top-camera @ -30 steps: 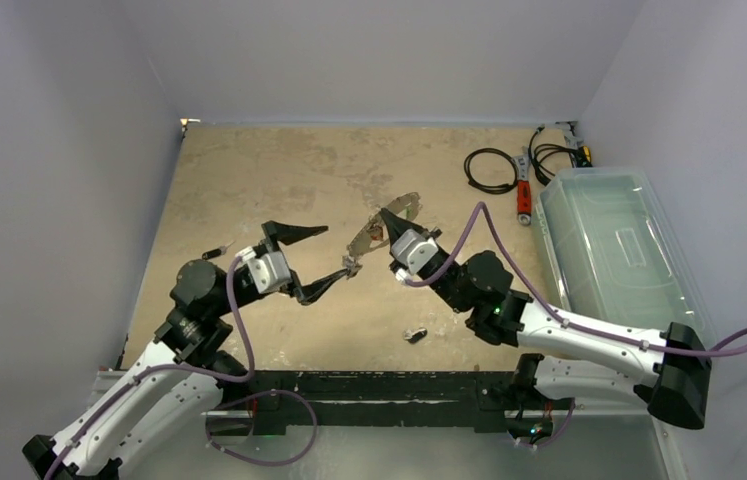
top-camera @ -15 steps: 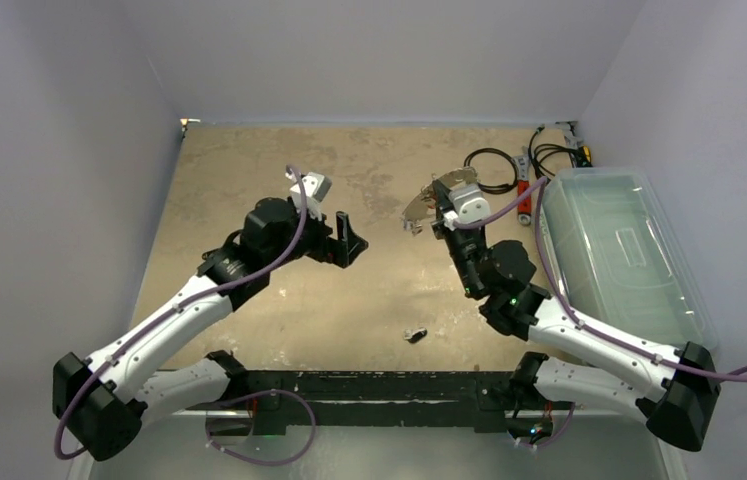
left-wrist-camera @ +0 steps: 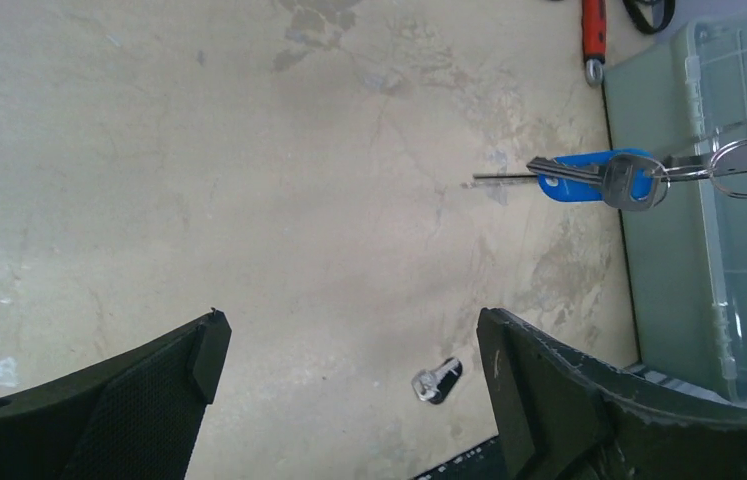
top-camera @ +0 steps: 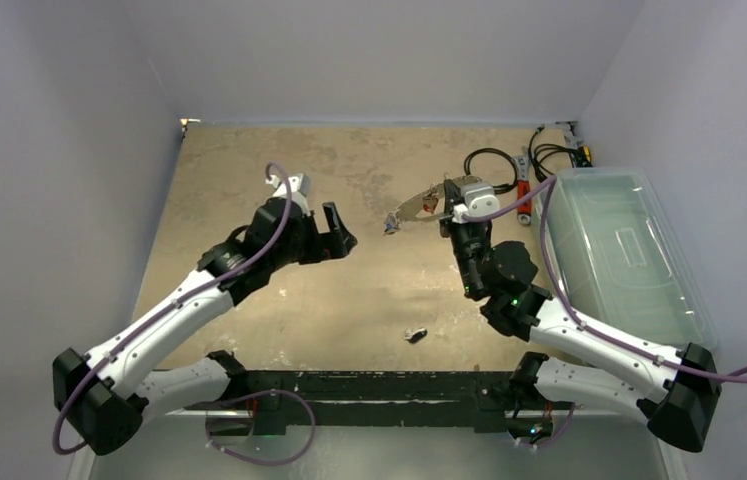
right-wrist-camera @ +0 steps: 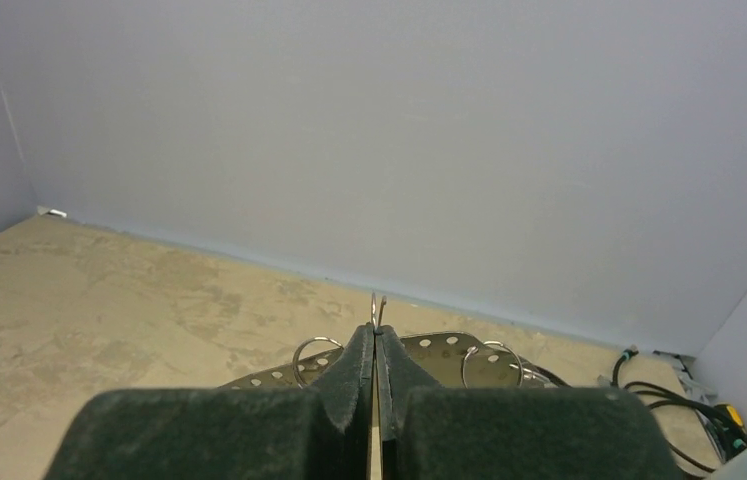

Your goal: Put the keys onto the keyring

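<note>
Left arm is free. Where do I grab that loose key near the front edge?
Probably straight from above: the key lies flat on the table, so no side gives a lip. Pinch across its black end with the open left gripper.

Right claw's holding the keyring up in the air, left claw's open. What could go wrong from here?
The right claw pinches only a thin edge of the keyring, so it may twist or slip out. The blue-tagged key dangles from it and could swing, spoiling alignment. The loose key lies near the table front edge; the open left claw might knock it off.
</note>
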You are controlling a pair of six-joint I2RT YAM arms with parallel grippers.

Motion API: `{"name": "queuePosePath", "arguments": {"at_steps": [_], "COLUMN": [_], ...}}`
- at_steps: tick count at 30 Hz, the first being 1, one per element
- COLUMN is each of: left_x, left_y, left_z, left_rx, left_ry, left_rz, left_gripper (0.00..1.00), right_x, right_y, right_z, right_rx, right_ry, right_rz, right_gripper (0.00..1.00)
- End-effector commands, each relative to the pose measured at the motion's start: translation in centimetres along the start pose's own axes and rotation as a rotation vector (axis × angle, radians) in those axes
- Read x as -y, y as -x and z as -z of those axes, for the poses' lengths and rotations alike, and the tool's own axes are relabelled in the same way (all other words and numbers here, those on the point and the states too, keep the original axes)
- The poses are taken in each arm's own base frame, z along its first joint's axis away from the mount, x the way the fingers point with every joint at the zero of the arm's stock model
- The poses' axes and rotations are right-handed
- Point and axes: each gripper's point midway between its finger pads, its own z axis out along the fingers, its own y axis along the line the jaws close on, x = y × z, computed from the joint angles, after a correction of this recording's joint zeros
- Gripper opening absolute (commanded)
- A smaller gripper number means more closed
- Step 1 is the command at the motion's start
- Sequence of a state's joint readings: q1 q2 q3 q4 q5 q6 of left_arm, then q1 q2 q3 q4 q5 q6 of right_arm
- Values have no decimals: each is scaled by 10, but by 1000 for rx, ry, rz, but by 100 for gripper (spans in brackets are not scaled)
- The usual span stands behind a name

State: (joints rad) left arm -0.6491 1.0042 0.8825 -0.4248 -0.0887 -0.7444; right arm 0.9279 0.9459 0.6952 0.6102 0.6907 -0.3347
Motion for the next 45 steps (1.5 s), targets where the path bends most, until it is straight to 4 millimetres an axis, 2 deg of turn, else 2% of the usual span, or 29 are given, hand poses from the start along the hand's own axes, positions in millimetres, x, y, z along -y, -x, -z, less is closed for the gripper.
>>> {"name": "queuePosePath", "arguments": {"at_steps": [1,3,6,12,17,19,21,25,32,38,45], "left_x": [25,33,32,39,61,69,74,77,83,87,89], "left_y": [-24,-39,-62,-115,-149,-164,-176,-200,-225,-234,-247], "left_z": [1,1,-7,-35,-51,-58,-65,-78,-88,-97,-95], "left_rx": [-135,-156,-190,-251,-264,-283,-298,-333,-352,-358,-381], "left_ry": [23,42,130,248,294,291,283,289,305,304,313], "left_rz": [60,76,67,37,-57,-85,-95,-132,-188,-220,-249], "left_gripper": [97,97,97,91,89,86,77,64,64,59,54], "right_x": [25,32,43,57,58,58,58,60,56,53,53], "right_y": [21,19,18,21,20,19,20,20,16,13,12], "right_z": [0,1,5,11,12,12,12,14,12,10,10], "right_rx": [44,35,38,57,57,57,58,59,52,46,46], "right_ry": [-117,-156,-208,-265,-270,-270,-270,-270,-265,-257,-259], "right_rz": [-65,-62,-72,-94,-91,-91,-92,-94,-85,-75,-63], "right_gripper": [0,0,0,0,0,0,0,0,0,0,0]}}
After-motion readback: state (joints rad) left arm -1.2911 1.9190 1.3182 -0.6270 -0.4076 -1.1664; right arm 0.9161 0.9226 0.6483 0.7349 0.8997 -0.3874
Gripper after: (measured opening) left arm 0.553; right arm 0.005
